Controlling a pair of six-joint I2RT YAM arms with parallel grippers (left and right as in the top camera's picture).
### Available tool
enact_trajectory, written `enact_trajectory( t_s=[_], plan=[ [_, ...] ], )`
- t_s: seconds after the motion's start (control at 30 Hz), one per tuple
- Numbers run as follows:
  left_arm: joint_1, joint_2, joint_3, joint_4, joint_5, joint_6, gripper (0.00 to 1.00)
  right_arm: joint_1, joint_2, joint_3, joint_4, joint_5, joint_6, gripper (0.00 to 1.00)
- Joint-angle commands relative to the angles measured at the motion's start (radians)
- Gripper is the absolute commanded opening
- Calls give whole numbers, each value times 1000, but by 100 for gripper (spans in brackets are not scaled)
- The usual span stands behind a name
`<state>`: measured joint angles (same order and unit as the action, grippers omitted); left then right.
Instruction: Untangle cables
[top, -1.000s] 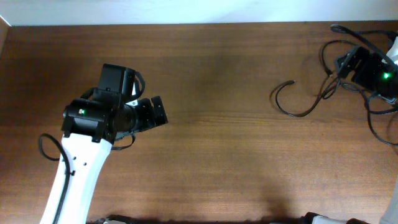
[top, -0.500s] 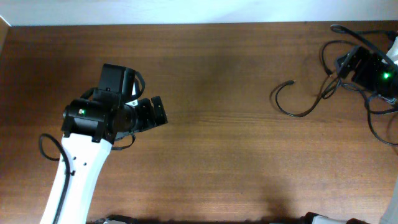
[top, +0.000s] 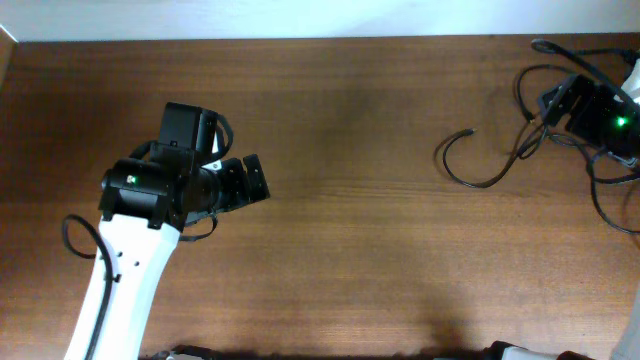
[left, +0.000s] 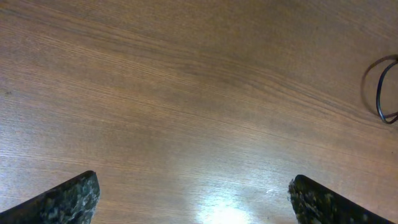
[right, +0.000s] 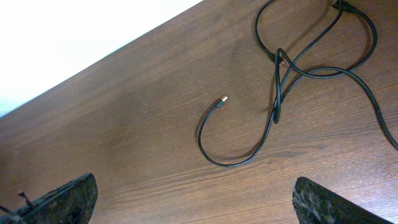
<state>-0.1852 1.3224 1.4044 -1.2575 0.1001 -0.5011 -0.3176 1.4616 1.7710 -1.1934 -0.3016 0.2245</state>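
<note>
The cables (top: 487, 185) are thin black cords lying in loose crossing loops on the brown wooden table at the far right. One free plug end (right: 222, 99) curls out to the left, and two cords cross and twist together (right: 277, 93) behind it. My right gripper (right: 196, 202) hangs open above bare wood just short of that loop, holding nothing; in the overhead view it (top: 556, 100) sits over the tangle. My left gripper (top: 250, 180) is far away at the left, open and empty (left: 193, 202). A bit of cable (left: 379, 102) shows at the left wrist view's right edge.
The table's back edge meets a white wall (right: 74, 37) behind the cables. A thicker black wire (top: 70, 235) loops beside the left arm's white link. Bare wood (top: 350, 200) stretches between the two arms.
</note>
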Motion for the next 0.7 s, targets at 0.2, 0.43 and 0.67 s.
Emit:
enact_trajectory(
  t_s=[0.2, 0.43, 0.67],
  plan=[
    [-2, -55, -47, -58, -99, 10, 99, -3, 5, 8, 0, -8, -11, 99],
    [-3, -298, -473, 228, -39, 105, 99, -3, 5, 8, 0, -9, -11, 99],
    [-3, -690, -832, 547, 42, 187, 99, -3, 5, 8, 0, -9, -11, 99]
  ],
)
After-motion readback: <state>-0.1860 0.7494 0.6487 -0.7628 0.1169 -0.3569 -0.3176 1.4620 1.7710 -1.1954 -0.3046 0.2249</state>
